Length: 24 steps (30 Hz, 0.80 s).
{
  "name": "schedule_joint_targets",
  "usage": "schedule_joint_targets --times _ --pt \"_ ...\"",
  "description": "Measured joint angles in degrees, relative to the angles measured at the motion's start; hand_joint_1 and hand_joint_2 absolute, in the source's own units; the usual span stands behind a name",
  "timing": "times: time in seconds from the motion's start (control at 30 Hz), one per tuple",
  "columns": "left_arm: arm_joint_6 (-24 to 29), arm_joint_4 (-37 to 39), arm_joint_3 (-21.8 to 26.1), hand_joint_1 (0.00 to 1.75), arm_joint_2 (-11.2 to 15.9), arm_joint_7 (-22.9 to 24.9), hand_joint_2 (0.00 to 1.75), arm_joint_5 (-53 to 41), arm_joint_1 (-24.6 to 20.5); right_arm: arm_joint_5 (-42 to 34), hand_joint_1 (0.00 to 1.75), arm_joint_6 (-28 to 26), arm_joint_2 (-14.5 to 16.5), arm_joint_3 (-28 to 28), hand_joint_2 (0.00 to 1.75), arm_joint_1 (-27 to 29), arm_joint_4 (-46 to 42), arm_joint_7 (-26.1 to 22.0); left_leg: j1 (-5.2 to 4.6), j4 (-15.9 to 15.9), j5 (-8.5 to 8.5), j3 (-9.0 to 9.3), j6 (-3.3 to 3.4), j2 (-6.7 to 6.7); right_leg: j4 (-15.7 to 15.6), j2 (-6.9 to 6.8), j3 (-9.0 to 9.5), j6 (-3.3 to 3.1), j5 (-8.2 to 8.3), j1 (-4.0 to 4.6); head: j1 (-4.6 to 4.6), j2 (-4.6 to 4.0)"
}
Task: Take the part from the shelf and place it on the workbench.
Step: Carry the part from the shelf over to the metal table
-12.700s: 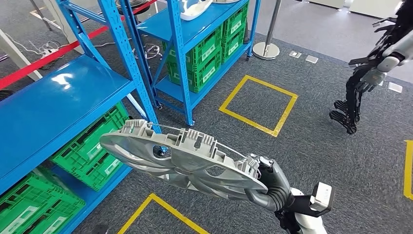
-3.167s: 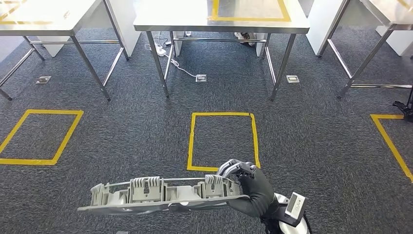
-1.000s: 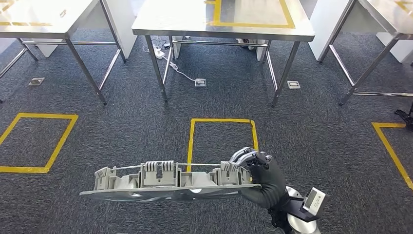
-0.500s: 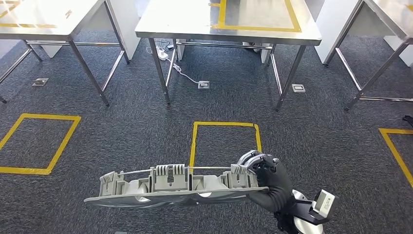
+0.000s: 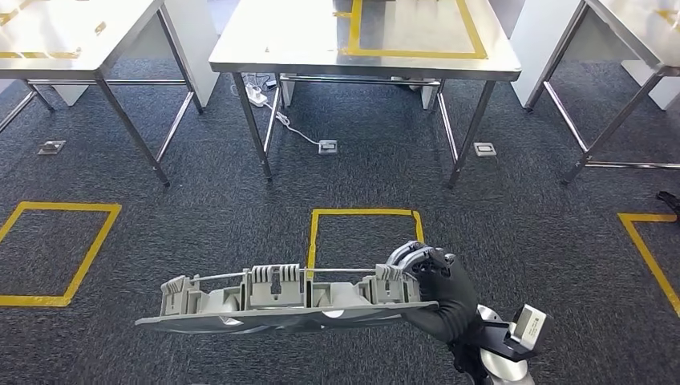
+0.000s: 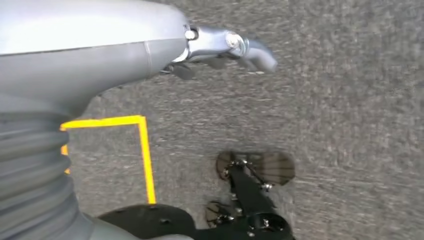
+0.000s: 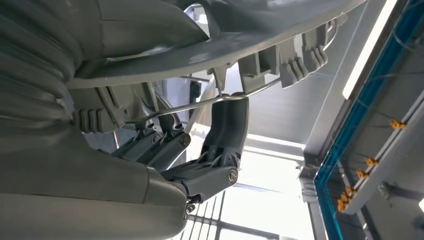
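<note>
Carrying the round grey plastic wheel-cover part [image 5: 281, 301], right hand [image 5: 437, 293] clamped on its rim (left hand [image 6: 220, 47] unclear); best kept level toward the steel workbench [image 5: 281, 36].

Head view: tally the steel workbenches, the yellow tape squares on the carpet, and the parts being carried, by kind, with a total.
Steel workbenches: 3
Yellow floor squares: 3
Carried grey part: 1
Total: 7
</note>
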Motion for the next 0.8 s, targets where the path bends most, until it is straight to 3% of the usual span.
schedule_joint_targets --times 0.1,0.13,0.23,0.27,0.3,0.37,0.4,0.47,0.5,0.6,0.67,0.73,0.77,0.8 --pt "0.0 0.0 0.0 0.0 -0.1 0.1 1.75 0.0 0.0 0.0 1.75 0.1 0.0 -0.1 1.75 -0.4 0.0 0.0 0.35 -0.3 0.36 1.12 1.07 -0.14 2.7 -0.05 -0.81 0.87 -0.51 -0.02 0.21 0.0" --pt "0.0 0.0 0.0 0.0 -0.1 0.1 1.75 0.0 -0.1 0.0 1.75 0.1 0.0 -0.1 1.75 -0.6 0.0 0.0 0.44 -0.4 0.22 1.46 1.31 -0.18 5.3 -0.06 -2.31 1.13 -1.28 -0.11 0.38 0.0" --pt "0.1 0.0 0.0 0.0 0.0 0.4 1.75 -0.2 -0.2 0.0 1.75 0.2 0.0 -0.1 1.75 -0.7 0.2 0.0 0.41 -0.4 -0.61 2.0 1.61 -0.22 15.1 -0.06 -9.36 1.82 -4.91 -0.32 0.82 0.0" --pt "0.1 0.0 -0.1 0.0 0.0 0.5 1.75 -0.3 -0.2 0.1 1.75 0.2 0.0 -0.1 1.75 -0.6 0.3 0.0 0.39 -0.4 -0.95 2.35 1.59 -0.24 16.2 -0.06 -10.86 1.83 -4.93 -0.33 0.87 0.0" --pt "0.1 0.0 -0.2 0.0 0.0 0.5 1.75 -0.4 -0.1 0.3 1.75 0.1 0.0 -0.1 1.75 -0.5 0.4 0.0 0.38 -0.4 -1.32 2.82 1.52 -0.26 15.4 -0.06 -11.31 1.73 -3.58 -0.32 0.93 0.0" --pt "0.2 0.0 -0.5 0.0 0.0 0.6 1.75 -0.6 -0.1 0.4 1.75 -0.1 0.0 -0.1 1.75 -0.5 0.4 0.0 0.36 -0.4 -2.13 3.93 1.3 -0.29 8.4 -0.09 -9.36 1.16 1.91 -0.19 1.04 0.0" --pt "0.2 0.1 -0.6 0.0 0.0 0.7 1.75 -0.6 -0.2 0.5 1.75 -0.1 0.0 -0.1 1.75 -0.5 0.4 0.0 0.31 -0.4 -2.54 4.46 1.1 -0.31 4.8 -0.14 -8.12 0.87 3.45 0.02 1.06 0.0" --pt "0.1 0.1 -0.8 0.0 0.1 0.9 1.75 -0.8 -0.3 0.5 1.75 -0.2 0.0 -0.1 1.75 -0.5 0.5 0.0 0.22 -0.5 -3.17 5.15 0.46 -0.28 0.8 -0.21 -6.7 0.24 4.05 0.38 1.1 0.0" --pt "0.1 0.1 -0.9 0.0 0.1 1.0 1.75 -0.8 -0.4 0.6 1.75 -0.2 0.0 -0.1 1.75 -0.4 0.5 0.0 0.14 -0.4 -3.15 5.46 0.04 -0.26 0.5 -0.18 -6.54 -0.07 3.52 0.45 1.08 0.0" --pt "0.1 0.1 -0.9 0.0 0.3 1.1 1.75 -0.9 -0.5 0.9 1.75 -0.6 0.0 -0.1 1.75 -0.3 0.4 0.0 0.11 1.4 -3.54 5.58 -0.96 -0.18 -0.1 -0.17 -5.1 -1.16 4.49 0.07 0.91 0.0" --pt "0.0 0.1 -0.9 0.0 0.4 1.1 1.75 -0.9 -0.5 1.4 1.75 -1.0 0.0 -0.1 1.75 -0.2 0.4 0.0 0.22 6.5 -5.86 2.78 -1.26 -0.16 -0.2 -0.5 -4.21 -1.65 4.05 -0.05 0.57 0.0" --pt "0.0 0.1 -0.9 0.0 0.4 1.1 1.75 -0.8 -0.6 1.6 1.75 -1.2 0.0 0.0 1.75 0.2 0.3 0.0 0.27 13.3 -8.77 -1.75 -1.42 -0.16 -0.2 -0.74 -3.62 -1.83 3.35 0.01 0.3 0.0" --pt "0.0 0.1 -0.9 0.0 0.5 1.1 1.75 -0.7 -0.5 1.7 1.75 -1.2 0.0 0.1 1.75 0.5 0.3 0.0 0.28 15.0 -9.17 -3.35 -1.46 -0.16 -0.2 -0.78 -3.25 -1.81 2.96 0.03 0.26 0.0" --pt "0.0 0.1 -0.9 0.0 0.5 1.1 1.75 -0.6 -0.3 1.6 1.75 -1.1 0.0 0.2 1.75 0.8 0.3 0.0 0.28 14.7 -8.2 -3.96 -1.52 -0.16 -0.2 -0.77 -2.75 -1.73 2.56 0.02 0.22 0.0"
